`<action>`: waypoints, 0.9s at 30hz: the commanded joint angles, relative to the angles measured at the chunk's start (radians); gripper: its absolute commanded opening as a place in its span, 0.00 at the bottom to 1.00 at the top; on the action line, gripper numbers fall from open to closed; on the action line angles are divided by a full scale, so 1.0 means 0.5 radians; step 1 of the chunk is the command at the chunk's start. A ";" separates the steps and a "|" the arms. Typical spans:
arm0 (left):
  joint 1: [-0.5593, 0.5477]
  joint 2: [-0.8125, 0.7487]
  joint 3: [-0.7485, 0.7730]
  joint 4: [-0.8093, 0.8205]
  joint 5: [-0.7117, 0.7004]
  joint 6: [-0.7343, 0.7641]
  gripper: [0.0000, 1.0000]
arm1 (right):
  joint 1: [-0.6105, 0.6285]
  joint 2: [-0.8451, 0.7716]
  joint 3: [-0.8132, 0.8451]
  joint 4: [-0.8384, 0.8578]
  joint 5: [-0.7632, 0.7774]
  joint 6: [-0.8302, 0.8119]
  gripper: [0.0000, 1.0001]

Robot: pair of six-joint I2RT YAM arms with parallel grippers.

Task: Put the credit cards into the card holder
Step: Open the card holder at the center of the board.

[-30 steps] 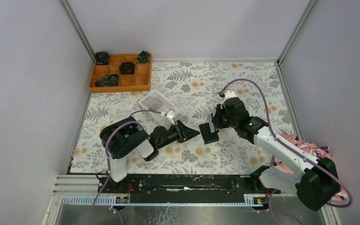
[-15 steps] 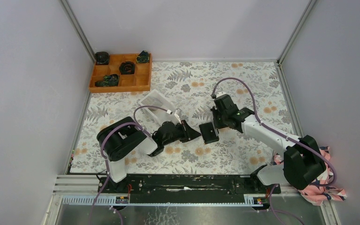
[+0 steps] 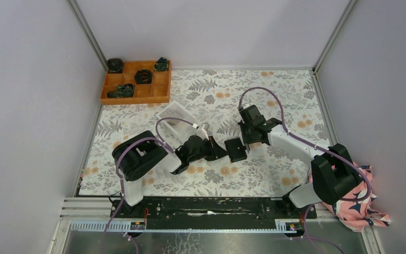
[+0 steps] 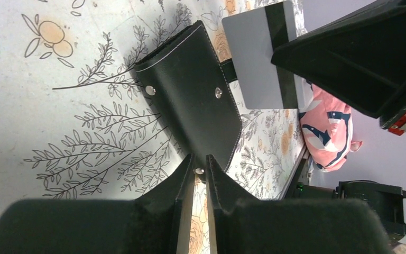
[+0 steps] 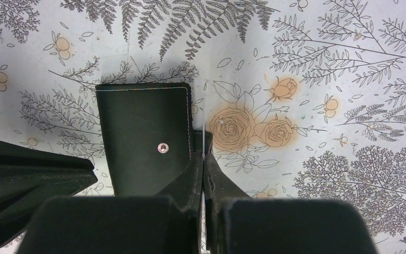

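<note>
Right fingers (image 5: pixel 187 182) pinch a credit card (image 4: pixel 259 53); left fingers (image 4: pixel 182 185) are empty at the card holder's edge, so your push could slide it away.

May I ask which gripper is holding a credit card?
The right gripper, shut on a grey, black-striped credit card, while the left gripper is empty at the card holder's edge.
</note>
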 commanded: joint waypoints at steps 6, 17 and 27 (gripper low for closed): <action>-0.009 0.043 0.077 -0.118 -0.037 0.082 0.19 | -0.113 0.036 0.033 0.083 -0.159 0.008 0.00; -0.008 0.076 0.094 -0.164 -0.037 0.092 0.19 | -0.252 0.072 -0.065 0.218 -0.423 0.089 0.00; -0.010 0.079 0.099 -0.182 -0.046 0.098 0.19 | -0.277 0.069 -0.118 0.250 -0.431 0.100 0.00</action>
